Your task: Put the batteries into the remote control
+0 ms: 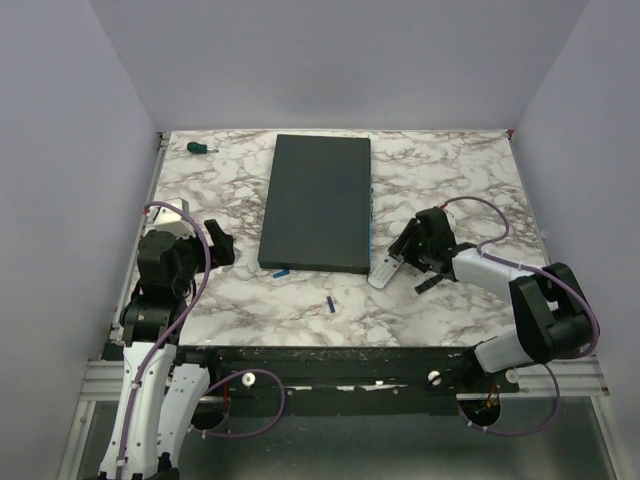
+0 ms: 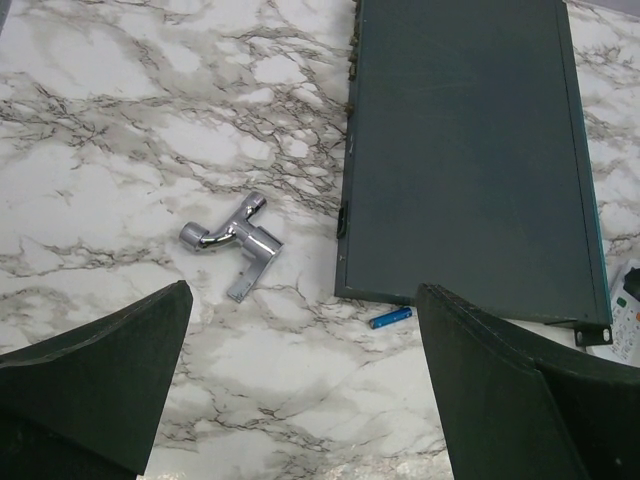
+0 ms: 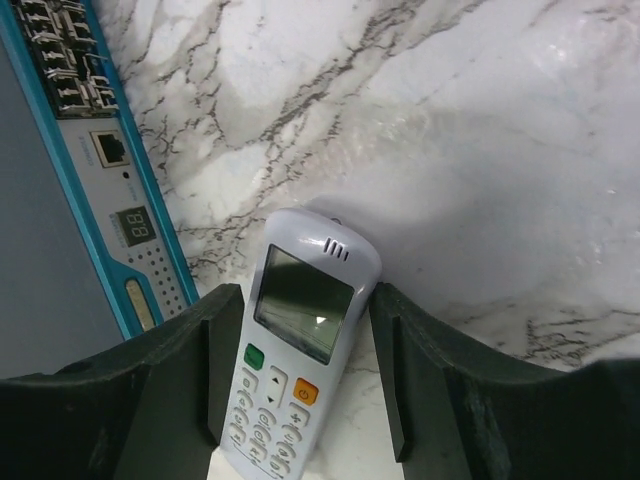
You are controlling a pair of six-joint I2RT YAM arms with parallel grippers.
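Observation:
The white remote control lies face up, screen and buttons showing, beside the near right corner of the slab. My right gripper has a finger beyond each long side of it and is closing on it. The blue battery lies on the marble at the slab's near left corner. The purple-blue battery lies nearer the front edge. My left gripper is open and empty, held above the table short of the blue battery. The remote's edge also shows in the left wrist view.
A large dark grey slab lies mid-table, with its blue port side facing the remote. A chrome tap lies left of the slab. A green-handled screwdriver is at the far left. The left arm stands by the left edge.

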